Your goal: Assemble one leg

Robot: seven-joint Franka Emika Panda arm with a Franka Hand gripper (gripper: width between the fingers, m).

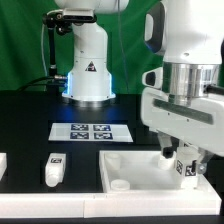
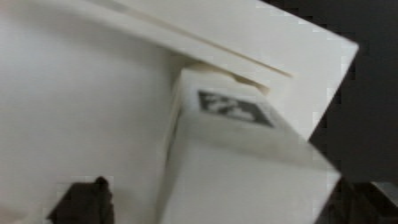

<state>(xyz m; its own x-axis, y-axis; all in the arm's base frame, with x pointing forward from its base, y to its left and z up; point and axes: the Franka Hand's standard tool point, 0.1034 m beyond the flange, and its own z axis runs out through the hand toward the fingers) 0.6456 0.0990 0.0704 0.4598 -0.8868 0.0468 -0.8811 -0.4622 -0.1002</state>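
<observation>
My gripper [image 1: 181, 158] is opening around a leg [image 1: 184, 170], a stubby white peg with a black-and-white tag, upright over the right part of the large white square panel [image 1: 140, 165]. In the wrist view the leg [image 2: 240, 150] runs out from between my dark fingertips [image 2: 82, 203], its tagged far end against the panel [image 2: 89, 90] near an edge. Whether the end sits in a hole is hidden. A second leg [image 1: 52, 170] lies on the black table towards the exterior view's left.
The marker board [image 1: 92, 131] lies flat behind the panel. The arm's white base [image 1: 88, 70] stands at the back. A round corner hole [image 1: 120, 184] shows in the panel's front left. A white part [image 1: 3, 166] pokes in at the left edge.
</observation>
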